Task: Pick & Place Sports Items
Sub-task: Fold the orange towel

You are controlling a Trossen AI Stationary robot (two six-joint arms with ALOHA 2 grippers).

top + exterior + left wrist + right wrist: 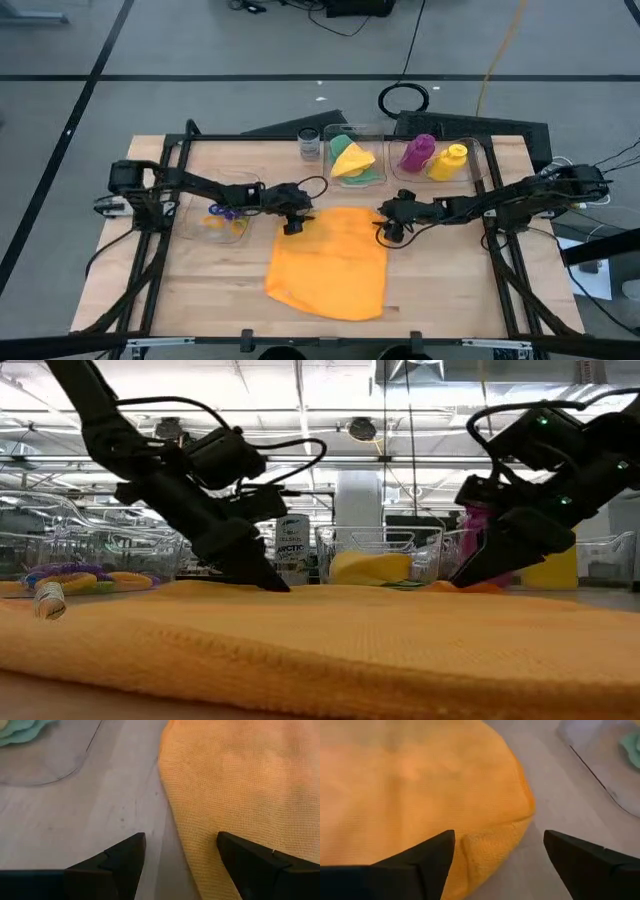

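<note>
A: From above?
B: Orange cloth (330, 265) spread on the table (450, 290). Left pincer (292, 226) and right pincer (390, 234) sit at its far corners. One clear box (378, 150) holds yellow and green cloths (352, 160), another the purple bottle (417, 153) and yellow bottle (449, 163).
A: Low view?
B: Coloured rings (75, 577) in the left box.
A: Wrist views?
B: Both pincers spread wide, holding nothing, straddling the cloth's edge.

Cloth (330, 263) mid-table (boxes (352, 160) behind), end effectors flanking
</note>
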